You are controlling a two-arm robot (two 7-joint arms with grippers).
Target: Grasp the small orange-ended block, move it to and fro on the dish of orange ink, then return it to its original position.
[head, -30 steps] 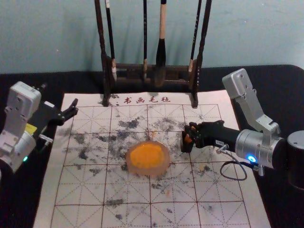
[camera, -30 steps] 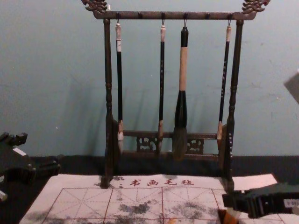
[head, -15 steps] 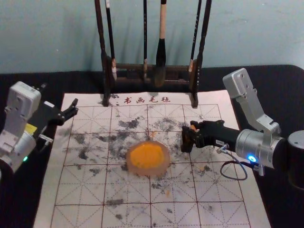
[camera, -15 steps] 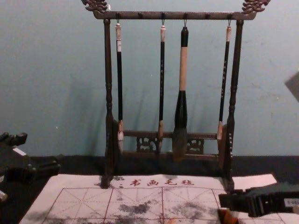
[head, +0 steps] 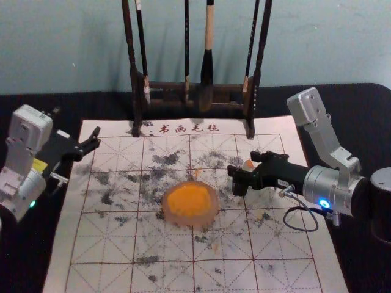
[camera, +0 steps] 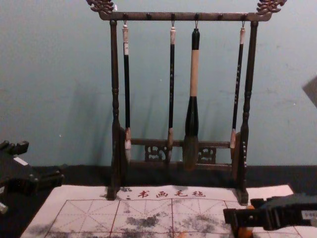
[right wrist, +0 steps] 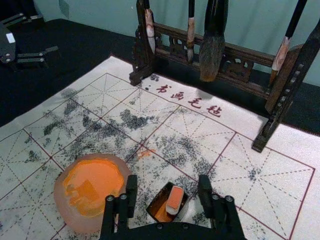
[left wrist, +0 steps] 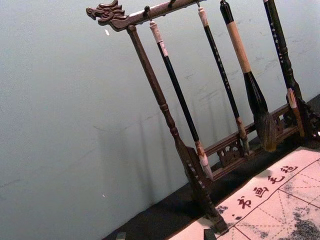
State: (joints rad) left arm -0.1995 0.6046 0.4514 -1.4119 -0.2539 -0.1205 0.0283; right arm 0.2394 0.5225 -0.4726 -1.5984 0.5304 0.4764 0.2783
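In the head view my right gripper [head: 242,163] is open around the small block [head: 248,164], right of the dish of orange ink [head: 188,200]. The right wrist view has the block [right wrist: 175,197] tilted in a small dark box [right wrist: 159,202] with orange inside, its orange end up. It lies between the spread fingers of my right gripper [right wrist: 167,182], with a gap on both sides. My left gripper [head: 96,139] stays parked open at the left edge of the mat; its fingertips flank the bottom edge of the left wrist view, left gripper [left wrist: 165,235].
A wooden rack [head: 165,88] with hanging brushes stands behind the gridded, ink-spotted mat [head: 226,268]. The large brush [camera: 192,124] hangs right of the rack's centre. Black cloth [head: 360,110] surrounds the mat.
My right gripper's fingers have opened, and the block they held now leans in the dark box between them. The left arm and the dish have stayed still.
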